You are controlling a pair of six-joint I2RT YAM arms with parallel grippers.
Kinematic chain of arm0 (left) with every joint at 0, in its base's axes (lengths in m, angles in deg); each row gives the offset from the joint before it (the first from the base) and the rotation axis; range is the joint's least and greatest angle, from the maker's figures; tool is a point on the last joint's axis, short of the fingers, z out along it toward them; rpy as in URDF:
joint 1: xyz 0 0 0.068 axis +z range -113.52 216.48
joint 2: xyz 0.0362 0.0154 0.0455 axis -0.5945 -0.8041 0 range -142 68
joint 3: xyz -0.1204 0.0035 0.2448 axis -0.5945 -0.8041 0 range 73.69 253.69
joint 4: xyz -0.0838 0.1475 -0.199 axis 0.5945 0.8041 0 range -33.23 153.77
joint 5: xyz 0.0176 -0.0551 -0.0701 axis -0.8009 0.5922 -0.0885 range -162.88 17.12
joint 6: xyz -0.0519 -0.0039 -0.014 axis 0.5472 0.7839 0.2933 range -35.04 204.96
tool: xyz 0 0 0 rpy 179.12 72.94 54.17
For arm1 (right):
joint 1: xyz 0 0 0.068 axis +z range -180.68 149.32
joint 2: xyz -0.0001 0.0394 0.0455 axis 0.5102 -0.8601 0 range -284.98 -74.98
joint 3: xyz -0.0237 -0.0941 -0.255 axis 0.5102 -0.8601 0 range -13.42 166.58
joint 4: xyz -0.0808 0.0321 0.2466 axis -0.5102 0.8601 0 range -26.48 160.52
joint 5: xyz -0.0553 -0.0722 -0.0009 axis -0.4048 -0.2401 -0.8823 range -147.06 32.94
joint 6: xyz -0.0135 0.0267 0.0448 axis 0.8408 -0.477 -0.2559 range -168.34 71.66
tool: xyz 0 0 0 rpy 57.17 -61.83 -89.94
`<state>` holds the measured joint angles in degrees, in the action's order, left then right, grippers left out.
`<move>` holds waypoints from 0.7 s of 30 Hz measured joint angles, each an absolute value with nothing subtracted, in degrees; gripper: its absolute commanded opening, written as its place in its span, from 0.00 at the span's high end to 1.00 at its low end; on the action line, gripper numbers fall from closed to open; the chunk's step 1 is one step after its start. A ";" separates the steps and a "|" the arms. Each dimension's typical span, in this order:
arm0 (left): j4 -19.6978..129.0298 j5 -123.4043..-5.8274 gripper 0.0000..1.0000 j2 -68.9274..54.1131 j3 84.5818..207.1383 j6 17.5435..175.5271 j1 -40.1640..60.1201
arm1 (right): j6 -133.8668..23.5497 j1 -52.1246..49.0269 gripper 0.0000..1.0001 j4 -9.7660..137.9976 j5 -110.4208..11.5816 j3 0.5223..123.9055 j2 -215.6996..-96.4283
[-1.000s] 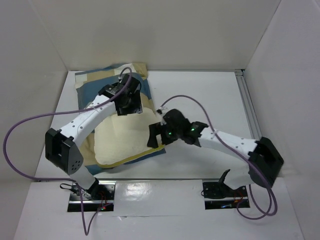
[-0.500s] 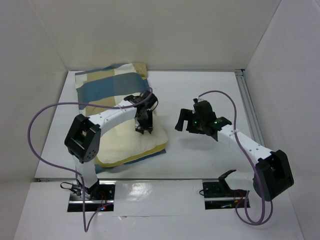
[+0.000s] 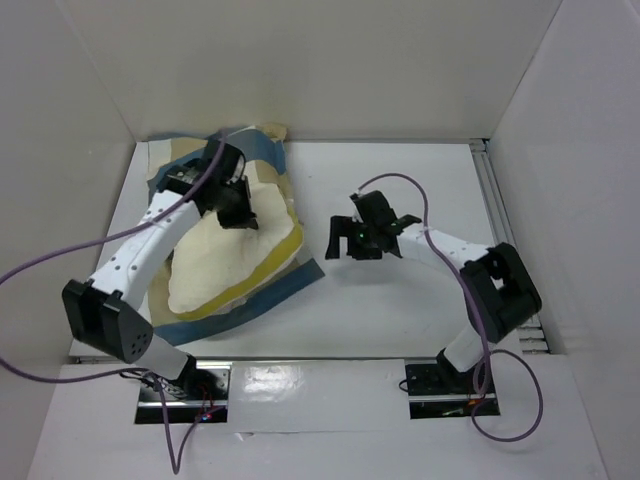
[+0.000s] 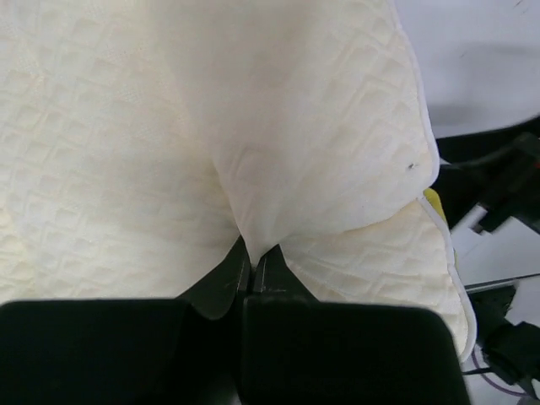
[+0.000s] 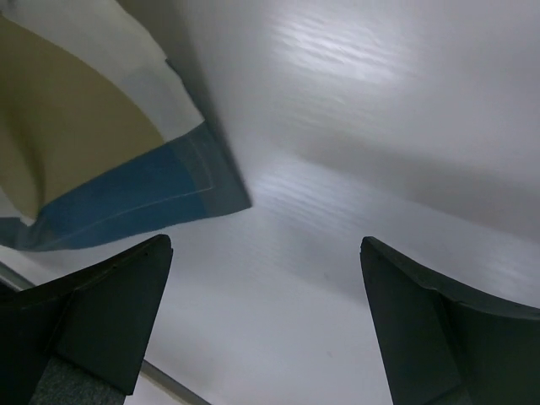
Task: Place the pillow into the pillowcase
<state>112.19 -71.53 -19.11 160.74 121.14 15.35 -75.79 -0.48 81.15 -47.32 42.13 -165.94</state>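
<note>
Pillow (image 3: 225,265), cream quilted fabric, bright yellow edge

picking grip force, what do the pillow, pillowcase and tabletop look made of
Pillow: soft cream fabric, matte, probably quilted cotton or polyester; a stitched diamond pattern shows and it puckers where pinched.
Pillowcase: thin woven cloth, matte; it drapes and has a flat hemmed edge.
Table: smooth hard white board, slightly glossy, with faint ribbed streaks.

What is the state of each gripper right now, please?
Left gripper: closed, pinching a fold of the pillow.
Right gripper: open, holding nothing.
</note>
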 measured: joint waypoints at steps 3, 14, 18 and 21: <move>112.91 -69.94 1.00 -15.35 161.87 119.70 18.17 | -74.47 1.25 0.00 77.72 -44.70 48.82 -172.08; 114.85 -66.02 1.00 -14.85 161.54 117.90 21.08 | -68.68 3.45 0.00 63.47 -35.76 58.52 -186.51; 115.12 -65.19 1.00 -14.85 161.50 117.88 21.58 | -66.34 3.67 0.07 57.87 -33.53 60.49 -190.16; 115.14 -64.91 1.00 -14.85 161.46 117.86 21.67 | -65.80 3.58 0.62 53.19 -30.14 60.90 -192.17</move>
<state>115.14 -64.91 -14.85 161.46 117.86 21.67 -65.80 3.58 53.19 -30.14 60.90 -192.17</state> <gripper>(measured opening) 0.039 0.704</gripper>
